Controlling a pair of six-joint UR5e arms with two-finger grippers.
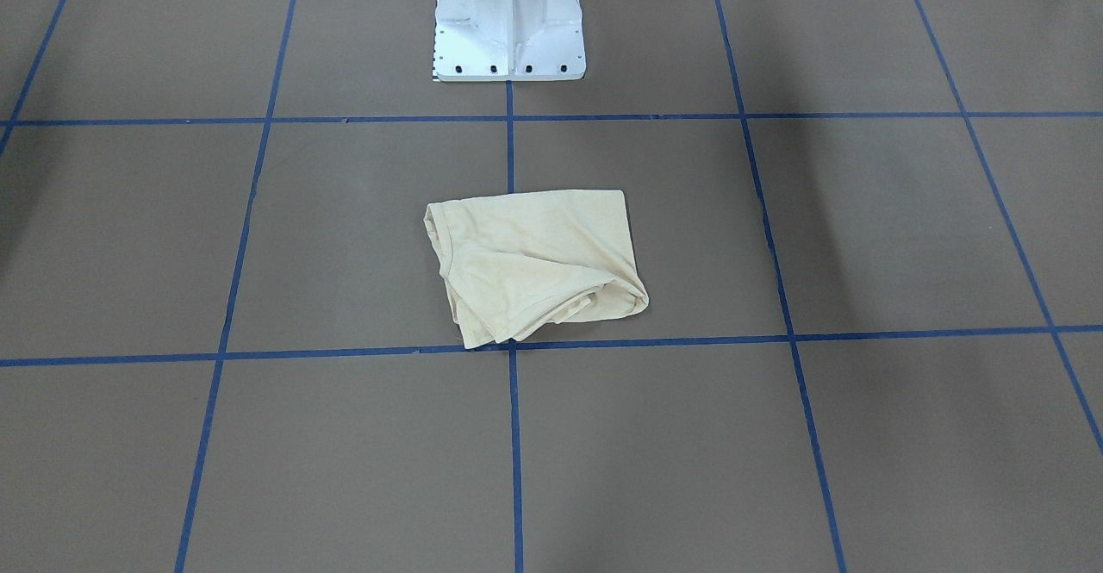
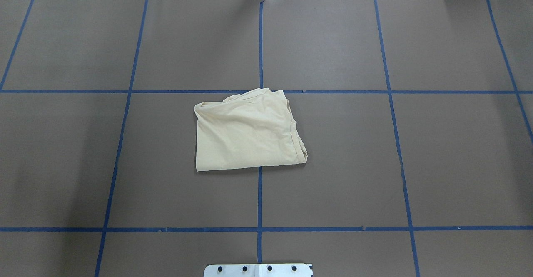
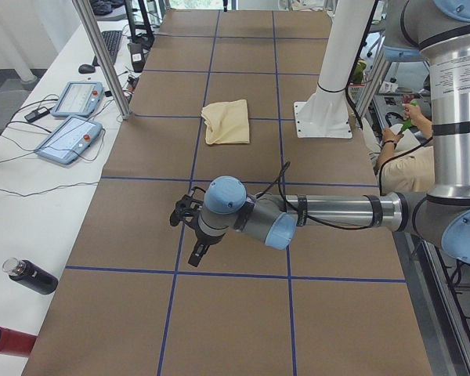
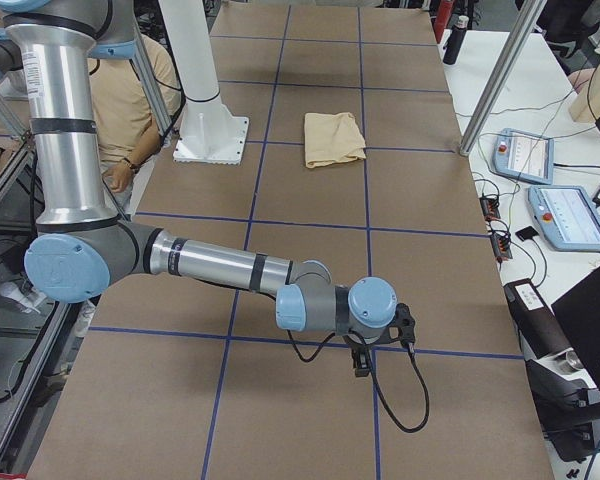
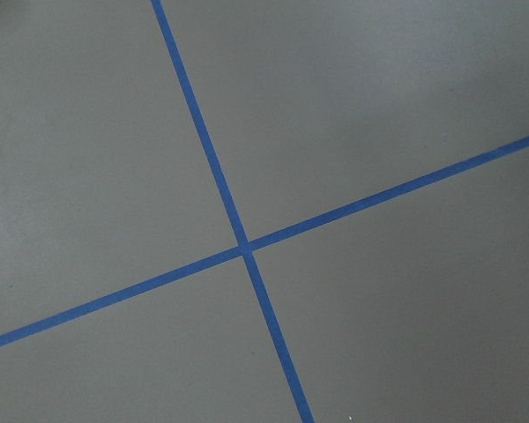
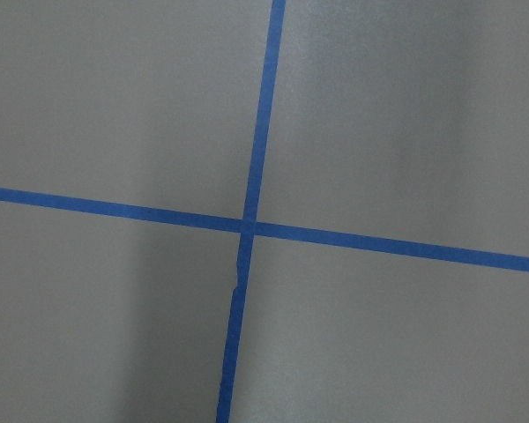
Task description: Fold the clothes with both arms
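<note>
T-shirt (image 2: 247,133), cream-yellow: folded to rough rectangle, flat at centre of table (image 2: 374,164), lying across blue tape line (image 2: 259,198). Left claw (image 3: 197,257), right claw (image 4: 362,368): over opposite table ends, well apart from T-shirt; open or closed, cannot tell.

silver tubular left arm (image 3: 337,210), right arm (image 4: 215,265); light blue joint caps, black cables; white bolted pedestal (image 1: 508,30).
</note>
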